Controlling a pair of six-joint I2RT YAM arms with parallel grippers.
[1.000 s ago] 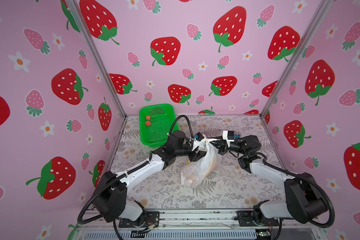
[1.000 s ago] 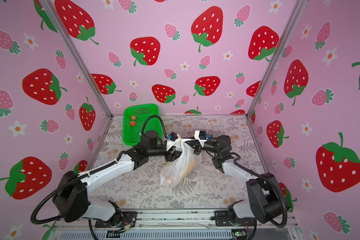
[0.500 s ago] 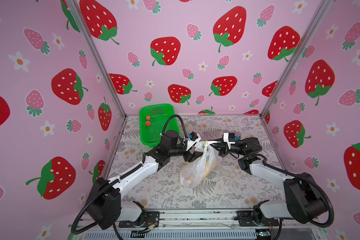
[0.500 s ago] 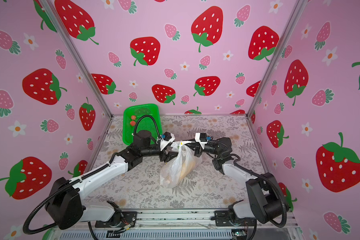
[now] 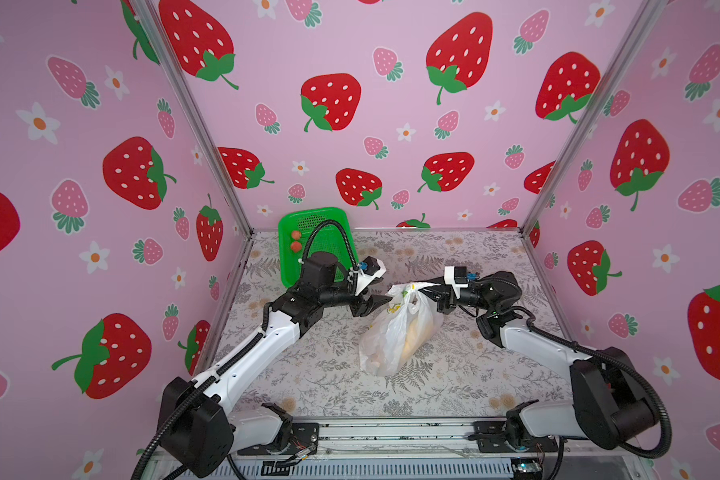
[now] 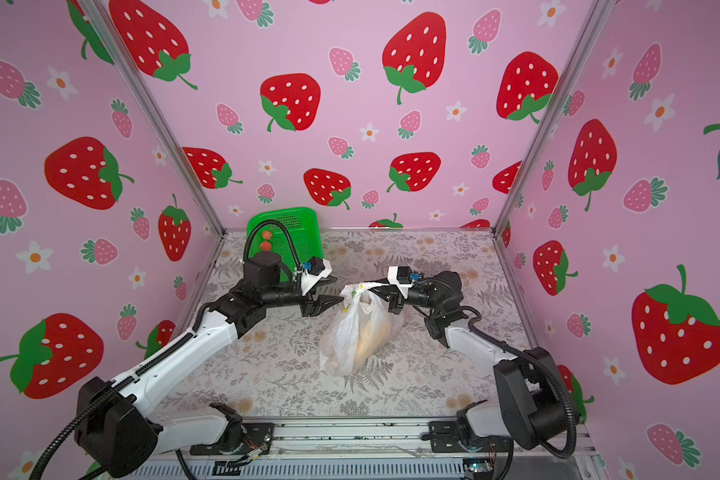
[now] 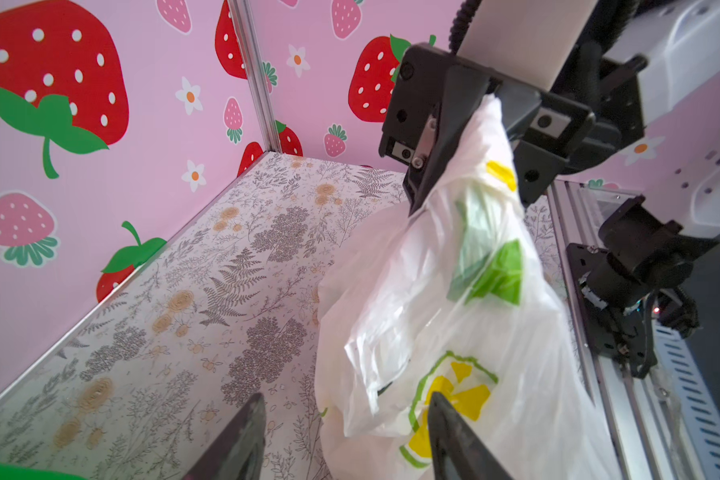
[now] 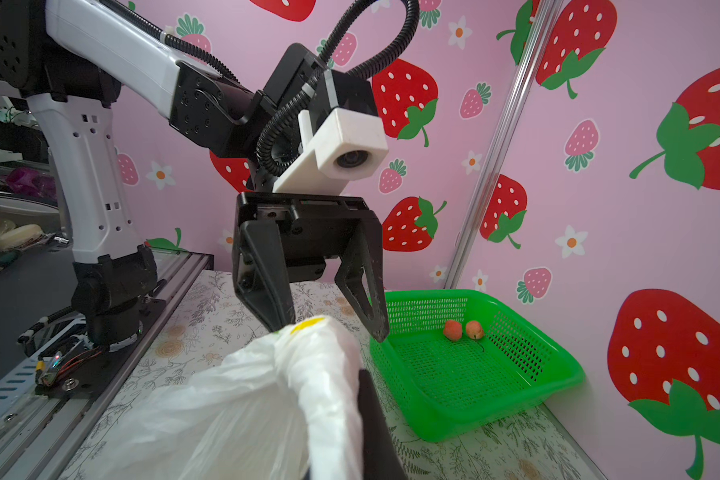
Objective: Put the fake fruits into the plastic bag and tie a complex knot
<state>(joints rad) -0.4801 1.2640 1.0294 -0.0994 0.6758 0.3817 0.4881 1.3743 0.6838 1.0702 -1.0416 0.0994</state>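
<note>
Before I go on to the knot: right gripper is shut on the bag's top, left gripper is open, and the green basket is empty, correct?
Not empty: the right wrist view shows two small red fruits lying in the green basket. The rest holds: right gripper shut on the top of the plastic bag, left gripper open.

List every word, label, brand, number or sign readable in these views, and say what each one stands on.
No readable text in any view.
plastic bag: printed lemon slices and green leaves only, no lettering.
walls: strawberries and flowers only.
green basket: no label visible.
table cover: fern and flower pattern, no writing.
Robot arms: no marking that can be read.
</note>
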